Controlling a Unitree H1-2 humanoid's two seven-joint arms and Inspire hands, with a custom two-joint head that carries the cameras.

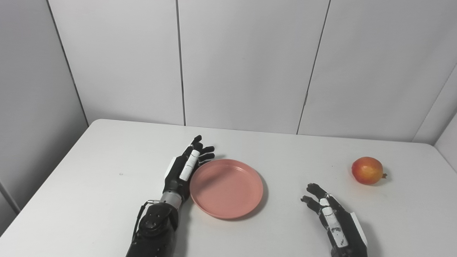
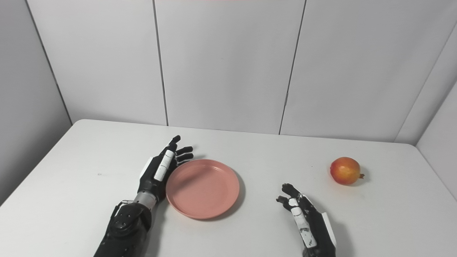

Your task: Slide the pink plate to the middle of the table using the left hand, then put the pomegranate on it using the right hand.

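- At the centre of the frame, a little left, you have the pink plate [image 1: 226, 188] lying flat on the white table [image 1: 89, 185], nothing on it.
- Your left hand [image 1: 182, 170] stands edge-on against the plate's left rim, fingers spread and straight, holding nothing; it looks to touch the rim.
- Your right hand [image 1: 330, 210] rests at lower right, fingers loosely apart and likewise free of any load.
- The pomegranate [image 1: 367, 170] sits at the right of the frame, up and right of your right hand, well apart from the plate.
- Judging by this, the plate looks about central, so the reach runs from the right hand up-right to the fruit, then left to the plate.
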